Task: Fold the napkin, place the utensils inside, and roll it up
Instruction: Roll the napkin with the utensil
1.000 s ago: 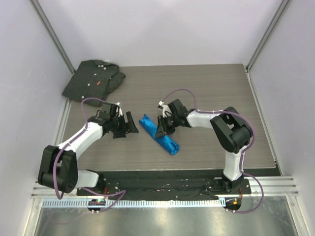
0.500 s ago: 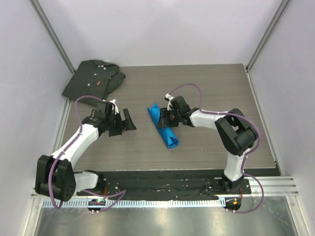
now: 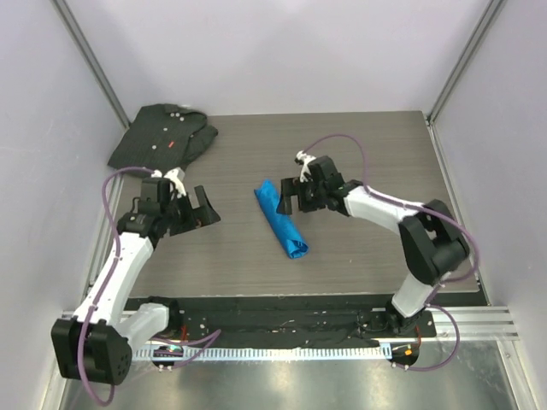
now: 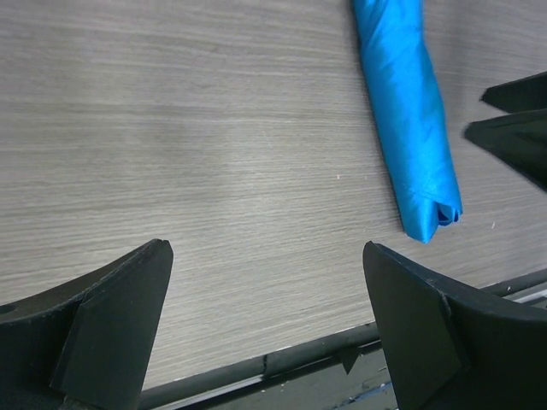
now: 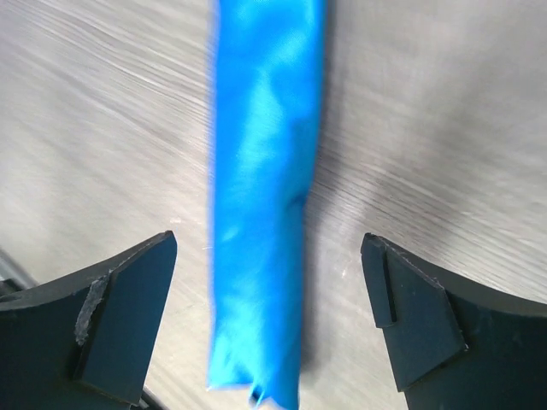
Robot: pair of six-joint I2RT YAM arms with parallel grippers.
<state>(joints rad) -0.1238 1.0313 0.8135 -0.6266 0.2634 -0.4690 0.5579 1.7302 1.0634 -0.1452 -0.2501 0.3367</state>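
shirt (image 3: 162, 137): far left corner of your table (image 3: 367, 154), right beside the left arm's wrist.
left gripper (image 3: 202, 207): left of the napkin, fingers spread wide, nothing between them.
napkin (image 3: 281, 219): mid-table, rolled into a tube, far end left, near end right.
right gripper (image 3: 289, 196): at the napkin's far end, your fingers apart, not clamped on it.

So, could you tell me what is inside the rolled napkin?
The napkin shows only cloth folds at its end; whatever lies deeper inside is covered by the roll.
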